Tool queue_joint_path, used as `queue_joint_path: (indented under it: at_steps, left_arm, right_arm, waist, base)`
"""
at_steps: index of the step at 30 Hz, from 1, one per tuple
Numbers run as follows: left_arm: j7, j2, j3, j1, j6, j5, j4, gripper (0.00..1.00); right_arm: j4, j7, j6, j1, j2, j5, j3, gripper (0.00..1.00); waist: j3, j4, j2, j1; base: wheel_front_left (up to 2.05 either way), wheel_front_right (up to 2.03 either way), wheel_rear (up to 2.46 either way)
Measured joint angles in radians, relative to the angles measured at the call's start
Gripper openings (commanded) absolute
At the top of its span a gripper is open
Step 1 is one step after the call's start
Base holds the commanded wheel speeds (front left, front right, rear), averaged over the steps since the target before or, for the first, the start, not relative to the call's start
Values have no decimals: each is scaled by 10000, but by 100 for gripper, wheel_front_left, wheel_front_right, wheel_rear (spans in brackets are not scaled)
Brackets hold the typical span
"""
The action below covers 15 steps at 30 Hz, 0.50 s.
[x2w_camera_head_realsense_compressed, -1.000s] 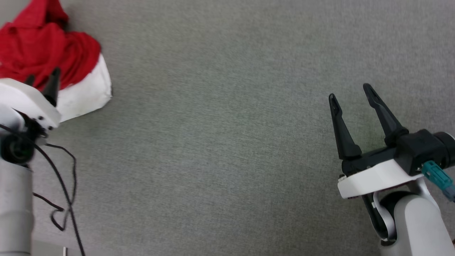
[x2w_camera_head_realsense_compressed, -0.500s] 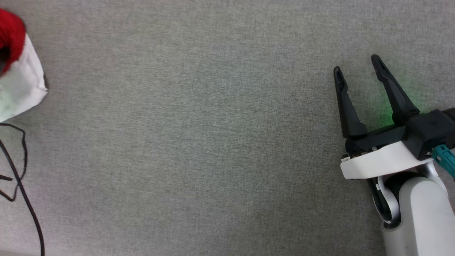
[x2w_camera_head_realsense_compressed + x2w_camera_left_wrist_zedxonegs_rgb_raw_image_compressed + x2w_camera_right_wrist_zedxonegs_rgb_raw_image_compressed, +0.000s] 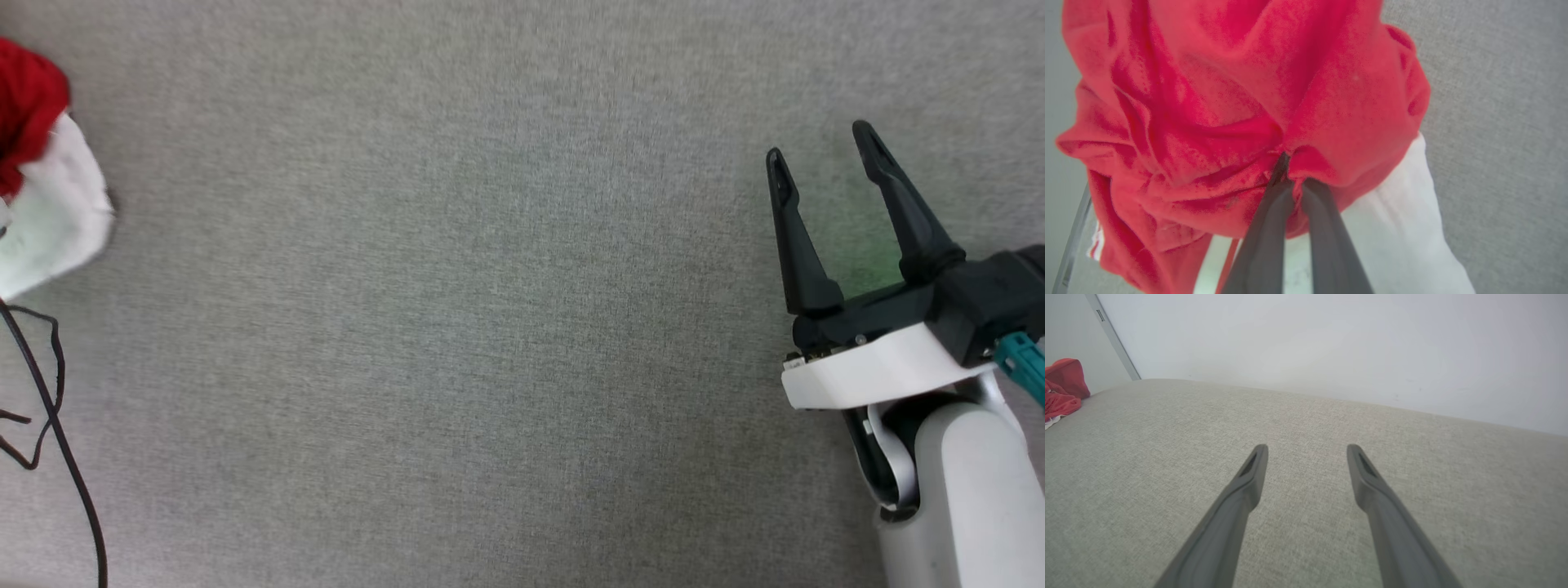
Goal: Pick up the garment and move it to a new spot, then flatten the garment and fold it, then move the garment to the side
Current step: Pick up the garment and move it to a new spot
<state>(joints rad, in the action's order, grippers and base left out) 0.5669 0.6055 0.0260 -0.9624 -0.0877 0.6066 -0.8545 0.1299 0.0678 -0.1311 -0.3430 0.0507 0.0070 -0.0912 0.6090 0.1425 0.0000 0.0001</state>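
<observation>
The garment (image 3: 1241, 102) is a crumpled red shirt with a white sleeve, bunched on the grey fabric surface. In the left wrist view my left gripper (image 3: 1286, 161) is shut, its two dark fingers pinching a fold of the red cloth. In the head view a red and white piece of the garment (image 3: 45, 196) shows at the far left edge. My right gripper (image 3: 824, 155) stands open at the right over bare surface, far from the cloth, with nothing between its fingers (image 3: 1249, 477). The right wrist view shows the garment (image 3: 1063, 390) as a small red heap at the far left.
A black cable (image 3: 49, 441) loops at the lower left of the head view. The grey surface (image 3: 490, 327) stretches wide between the garment and the right arm. A pale wall (image 3: 1331, 343) rises behind the surface's far edge.
The head camera has turned right, so the garment and left arm slid toward the left edge. The left gripper has shut on the red cloth. The right gripper stays open.
</observation>
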Motion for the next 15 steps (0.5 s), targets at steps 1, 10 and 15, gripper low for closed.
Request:
queue_joint_path:
  at_steps: [1, 10, 15]
  left_arm:
    - [-259, -2, 23, 31, -2, -69, 33, 0]
    - [-2623, -174, 412, 622, 4, -767, 667, 0]
    - [-3381, -291, 594, 1249, 140, -986, 1200, 0]
  right_arm:
    - [-50, 42, 0, 46, 0, 29, 15, 100]
    - [-464, 288, 0, 833, 2, 516, 274, 100]
    - [-587, 357, 0, 1445, 2, 842, 541, 100]
  waist:
    - [-141, -3, 0, 0]
    - [-1794, -11, 0, -1]
    - [-2820, -65, 0, -3]
  base:
    - [0, 0, 0]
    - [0, 0, 0]
    - [0, 0, 0]
